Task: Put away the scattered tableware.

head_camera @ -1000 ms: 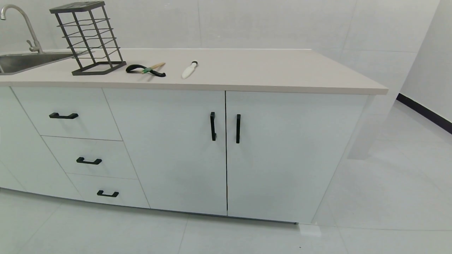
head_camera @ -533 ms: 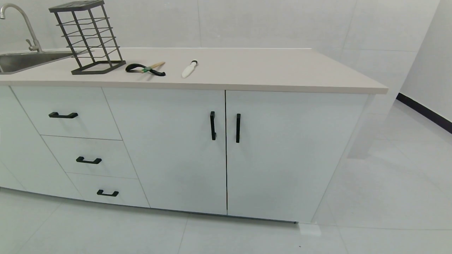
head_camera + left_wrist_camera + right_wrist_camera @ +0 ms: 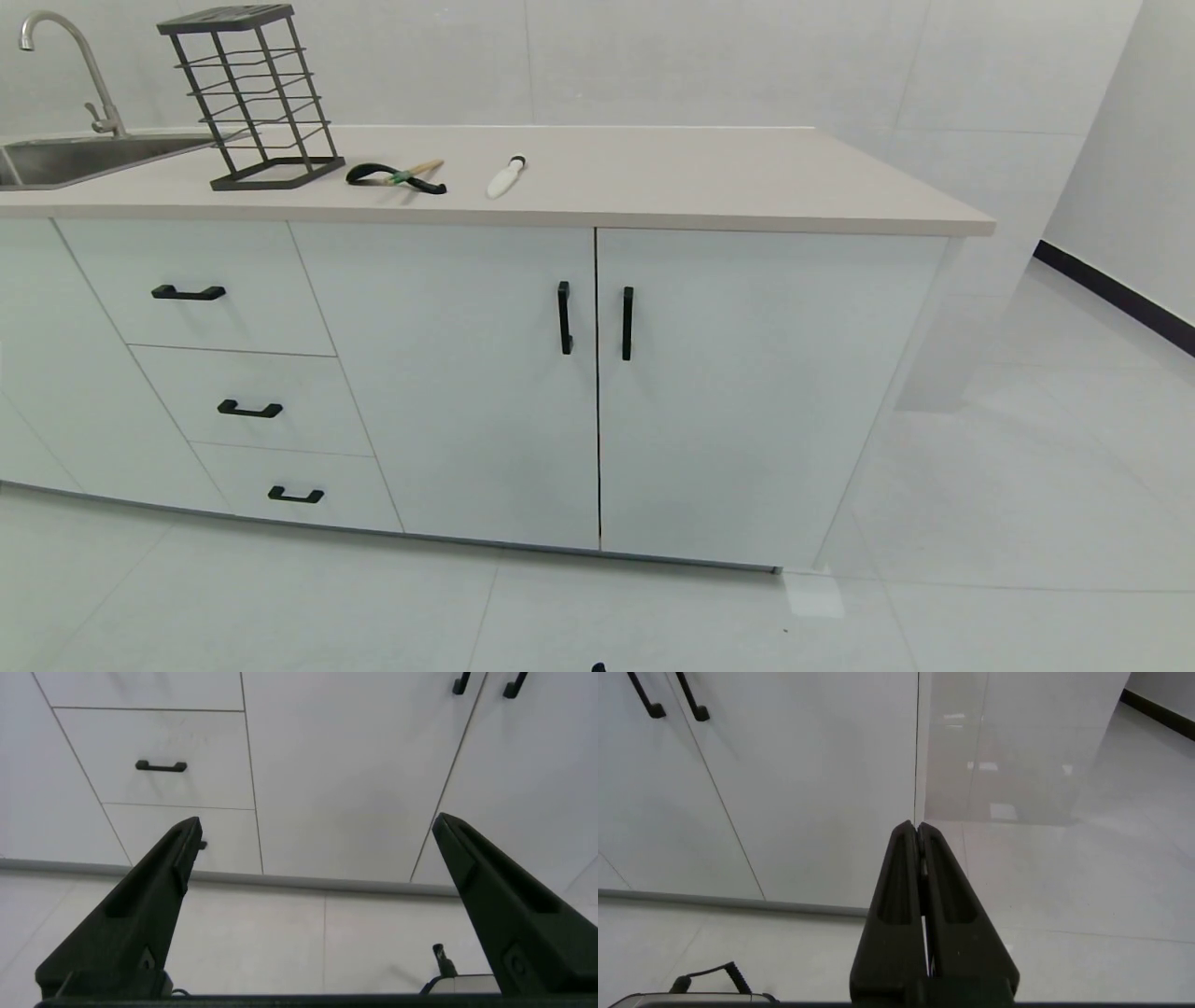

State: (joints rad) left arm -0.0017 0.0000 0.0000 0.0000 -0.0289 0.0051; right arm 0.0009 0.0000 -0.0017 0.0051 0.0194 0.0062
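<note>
Grippers sit nearest to us, low above the pale tiled floor [image 3: 653, 616] and facing the cabinet. We read the left gripper [image 3: 318, 826] as spread wide, its two fingers well apart with nothing between them. We read the right gripper [image 3: 918, 829] as closed, its fingers pressed together on nothing. Beyond them stands the white cabinet front: a stack of three drawers [image 3: 252, 401] on the left, each with a black handle, then two closed doors [image 3: 448, 373] whose vertical black handles [image 3: 564, 317] lie just beside the centre seam. On top lies the beige countertop [image 3: 700, 177]. The scattered tableware rests on it toward the left. A white utensil [image 3: 504, 177] with a dark tip lies alone; near it, further left, a black utensil [image 3: 362, 175] overlaps a wooden-handled utensil [image 3: 425, 168], the two touching. Just beside these, further left, a black wire rack [image 3: 227, 18] stands upright. Past the rack we find the steel sink [image 3: 84, 157] and its curved faucet [image 3: 89, 65], in front of the tiled wall [image 3: 700, 65].
</note>
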